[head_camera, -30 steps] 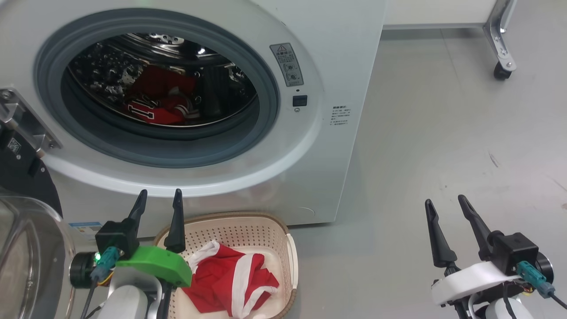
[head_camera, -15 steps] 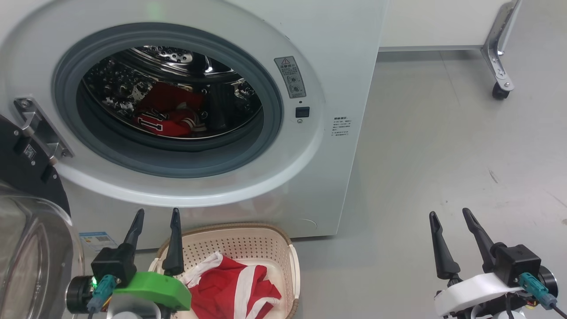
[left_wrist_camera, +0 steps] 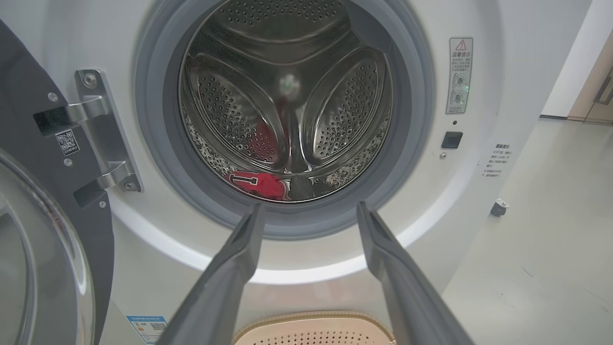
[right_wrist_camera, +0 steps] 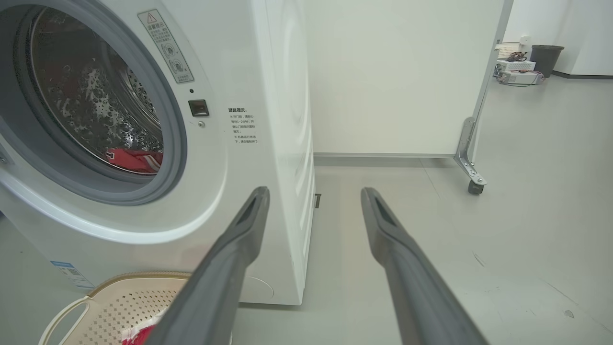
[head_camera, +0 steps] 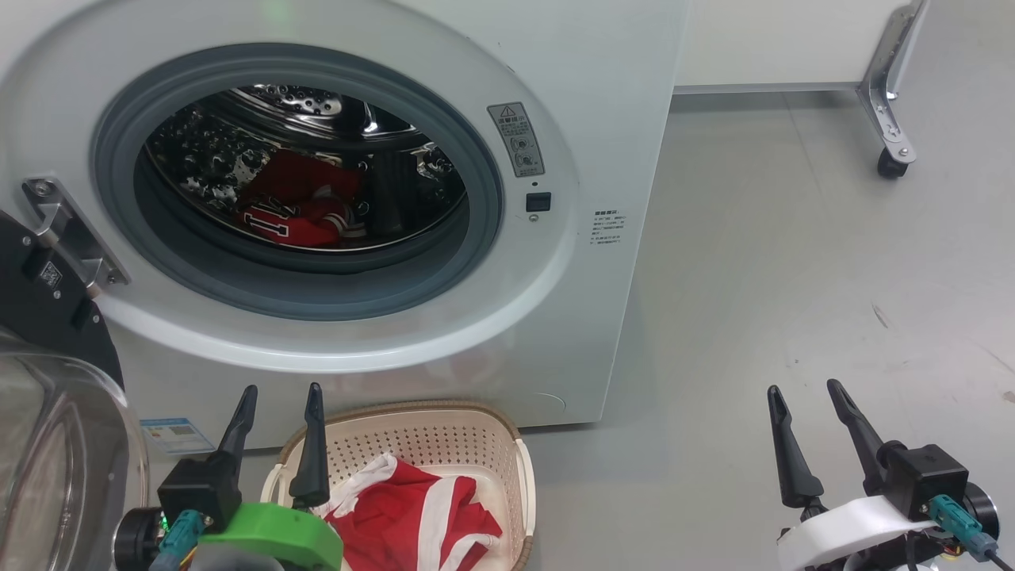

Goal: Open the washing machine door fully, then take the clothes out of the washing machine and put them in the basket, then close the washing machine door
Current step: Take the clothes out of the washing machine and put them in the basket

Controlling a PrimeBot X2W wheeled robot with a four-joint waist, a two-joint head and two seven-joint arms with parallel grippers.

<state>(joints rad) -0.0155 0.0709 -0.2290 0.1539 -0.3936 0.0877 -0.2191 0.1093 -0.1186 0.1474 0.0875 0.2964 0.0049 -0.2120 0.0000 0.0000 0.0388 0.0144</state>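
Left end effector (head_camera: 283, 388) agape near basket (head_camera: 412, 404); door (head_camera: 40, 317) leftward.

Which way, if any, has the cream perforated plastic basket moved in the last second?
No. The cream perforated plastic basket keeps its spot below the front of the big white washing machine; the camera shifted instead.

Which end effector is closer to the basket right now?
Left. The left end effector, open, sits by the left rim of the basket; the right end effector, also open, is far off to its right, above the floor.
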